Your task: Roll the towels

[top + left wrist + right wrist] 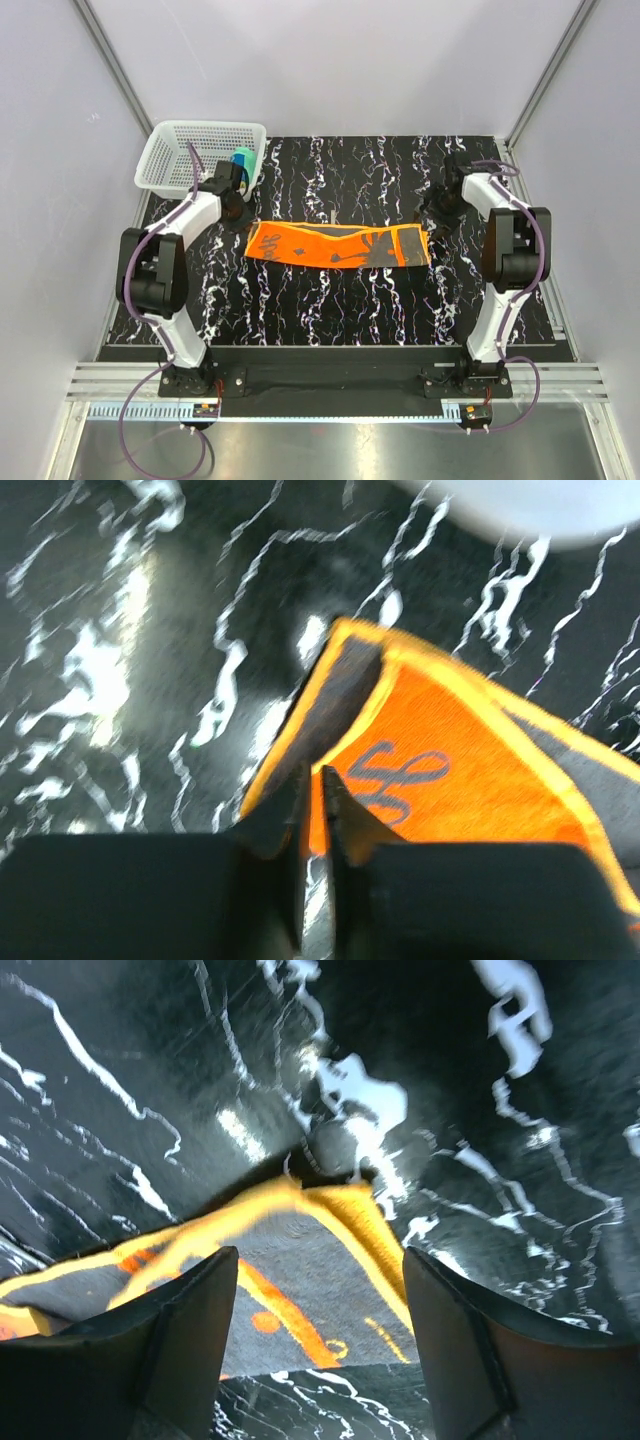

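Orange towel [335, 245] flat, long axis left-right

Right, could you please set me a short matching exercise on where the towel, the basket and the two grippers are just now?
Things:
1 orange towel
2 white basket
3 left gripper
4 right gripper

Places:
A open, at the towel's right end
B at the far left corner of the table
C spread flat between the two arms
D at the towel's left end

Pairs: 1-C, 2-B, 3-D, 4-A
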`<state>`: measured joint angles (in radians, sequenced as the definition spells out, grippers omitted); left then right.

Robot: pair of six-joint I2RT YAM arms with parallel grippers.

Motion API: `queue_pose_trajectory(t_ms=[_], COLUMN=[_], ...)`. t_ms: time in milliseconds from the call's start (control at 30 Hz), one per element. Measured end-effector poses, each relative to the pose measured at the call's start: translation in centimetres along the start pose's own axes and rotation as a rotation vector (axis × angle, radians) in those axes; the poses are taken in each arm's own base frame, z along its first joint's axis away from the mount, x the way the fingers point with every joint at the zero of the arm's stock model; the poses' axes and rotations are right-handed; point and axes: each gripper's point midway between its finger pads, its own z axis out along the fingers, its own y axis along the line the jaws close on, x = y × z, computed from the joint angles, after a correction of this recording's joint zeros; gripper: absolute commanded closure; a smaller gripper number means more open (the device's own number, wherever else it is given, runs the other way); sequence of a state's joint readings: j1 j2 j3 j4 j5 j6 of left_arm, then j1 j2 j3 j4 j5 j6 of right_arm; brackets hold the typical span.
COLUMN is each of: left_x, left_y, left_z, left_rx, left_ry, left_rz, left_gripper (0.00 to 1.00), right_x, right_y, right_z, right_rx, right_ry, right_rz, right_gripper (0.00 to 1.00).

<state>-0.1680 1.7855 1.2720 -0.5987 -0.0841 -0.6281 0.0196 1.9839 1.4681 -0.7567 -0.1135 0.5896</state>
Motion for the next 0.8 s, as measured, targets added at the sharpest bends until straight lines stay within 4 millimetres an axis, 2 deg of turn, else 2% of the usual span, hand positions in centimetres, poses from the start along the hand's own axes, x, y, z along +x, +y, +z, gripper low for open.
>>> queue_pose_trajectory(t_ms=[67,133,233,367,433,567,800], left_x=[0.4,0.7,1.9,3.8,4.5,4.6,4.7], left_y=[0.7,1.2,1.9,2.4,2.3,1.4,0.7], left_z=[-0.9,-1.8,-2.7,-2.0,-1.2,-0.2,1.6], left_rx=[-0.008,0.004,0.024,0.042,0.054,0.097,0.117], left_ry=[-0.015,-0.045,-0.06,-0.028,-0.003,0.014,0.036], left_rz=[-0.002,-0.019,-0.04,-0.042,-0.039,-0.028,-0.001], left_gripper=[0.41,0.31,0.3,0.33,0.34,0.39,0.47], right_x=[-0.7,-1.0,-0.6,1.3,2.1,3.3,3.2], right_y=[-0.6,-1.5,-3.4,-5.3,-5.2,-5.1,-4.1], right_z=[-0.1,-0.2,-1.0,-2.2,-2.0,-0.9,-0.3], right_rx=[0.014,0.029,0.043,0.032,0.008,-0.028,-0.082], right_ry=[-0.019,-0.031,-0.054,-0.058,-0.044,-0.002,0.003], right_rz=[0.005,0.011,0.024,0.031,0.023,0.018,0.007], right_gripper=[0.23,0.22,0.21,0.23,0.25,0.28,0.32])
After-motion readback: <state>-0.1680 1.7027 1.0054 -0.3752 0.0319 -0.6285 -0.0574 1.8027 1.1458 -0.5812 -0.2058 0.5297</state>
